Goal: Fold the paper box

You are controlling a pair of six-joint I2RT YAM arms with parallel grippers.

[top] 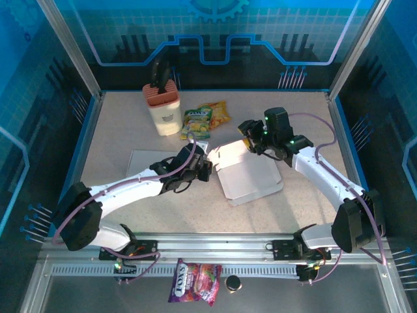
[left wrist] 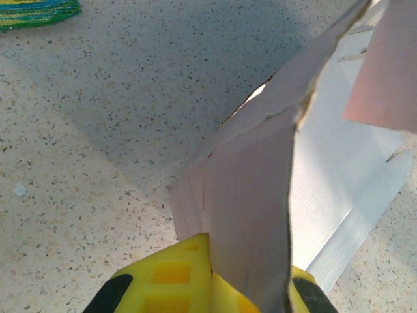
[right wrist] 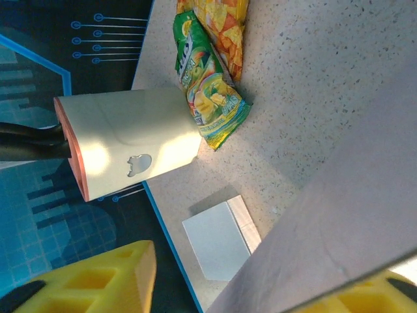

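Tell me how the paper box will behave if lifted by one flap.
Probably floppy: the paper box is thin sheet, and the flap in the left gripper bends at its creases. Likely light, so it may slide on the table when pushed.

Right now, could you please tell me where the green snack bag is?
In the top view, the green snack bag lies toward the far edge of the table, between the cream holder on its left and the orange chip bag.

Lab robot cell: aluminium frame (top: 70,49), blue printed walls (top: 208,32).
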